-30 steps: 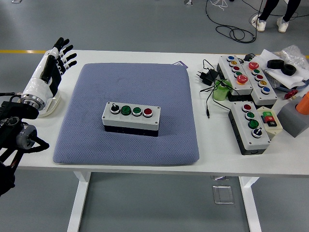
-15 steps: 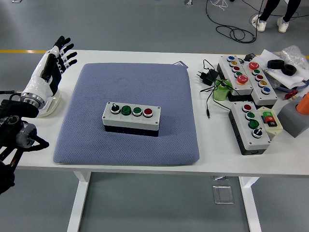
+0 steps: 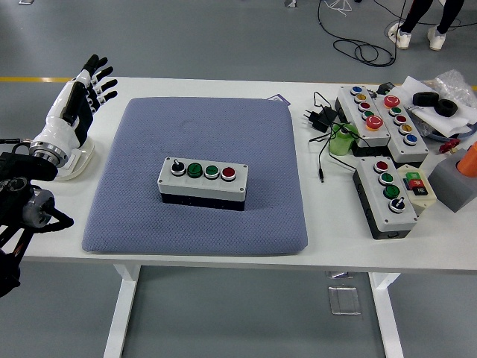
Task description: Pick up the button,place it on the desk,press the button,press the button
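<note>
A grey button box (image 3: 203, 183) with a black knob, two green buttons and a red button (image 3: 228, 174) lies in the middle of a blue-grey mat (image 3: 141, 149) on the white table. My left hand (image 3: 88, 87) has a white forearm and black fingers. It hovers over the table's far left, beside the mat, with its fingers spread and holding nothing. It is well apart from the box. My right hand does not show.
At the right stand a small grey button box (image 3: 390, 194) and two longer ones (image 3: 378, 119), with a black power adapter (image 3: 317, 118), cables, a green object (image 3: 340, 141), a grey block (image 3: 453, 182) and a tape roll (image 3: 435, 102). A person's feet (image 3: 417, 33) show on the floor at top right.
My left arm has stayed nearly still. The button box has not moved.
</note>
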Controlling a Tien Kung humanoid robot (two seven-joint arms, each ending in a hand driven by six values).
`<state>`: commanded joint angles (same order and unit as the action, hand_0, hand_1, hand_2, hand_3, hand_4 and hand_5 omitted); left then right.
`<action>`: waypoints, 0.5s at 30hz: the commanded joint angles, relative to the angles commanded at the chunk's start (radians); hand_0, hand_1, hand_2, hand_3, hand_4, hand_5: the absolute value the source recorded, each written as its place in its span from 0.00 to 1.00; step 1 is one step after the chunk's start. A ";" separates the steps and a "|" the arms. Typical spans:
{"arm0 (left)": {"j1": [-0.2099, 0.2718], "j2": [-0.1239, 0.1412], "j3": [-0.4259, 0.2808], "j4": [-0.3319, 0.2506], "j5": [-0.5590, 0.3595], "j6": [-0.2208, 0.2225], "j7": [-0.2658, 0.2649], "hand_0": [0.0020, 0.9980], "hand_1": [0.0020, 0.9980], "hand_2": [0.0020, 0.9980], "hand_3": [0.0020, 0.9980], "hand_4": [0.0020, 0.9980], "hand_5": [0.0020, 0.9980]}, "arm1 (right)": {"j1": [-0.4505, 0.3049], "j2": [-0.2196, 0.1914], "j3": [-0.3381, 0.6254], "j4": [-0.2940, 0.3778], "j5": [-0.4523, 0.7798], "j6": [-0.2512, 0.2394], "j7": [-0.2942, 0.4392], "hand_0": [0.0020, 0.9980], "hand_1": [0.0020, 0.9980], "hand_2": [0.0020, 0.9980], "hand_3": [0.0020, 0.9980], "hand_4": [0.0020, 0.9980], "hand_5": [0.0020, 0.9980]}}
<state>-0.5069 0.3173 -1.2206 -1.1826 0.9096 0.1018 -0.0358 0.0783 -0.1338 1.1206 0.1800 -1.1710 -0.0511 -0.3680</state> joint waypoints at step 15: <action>-0.005 -0.004 0.015 -0.001 0.009 -0.004 0.009 0.85 0.90 0.96 0.95 0.71 1.00 | 0.004 0.003 0.006 0.000 -0.015 0.003 -0.003 0.66 0.63 0.71 0.58 0.36 0.21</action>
<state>-0.5115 0.3131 -1.2061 -1.1832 0.9182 0.0982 -0.0272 0.0823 -0.1312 1.1262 0.1800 -1.1863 -0.0485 -0.3706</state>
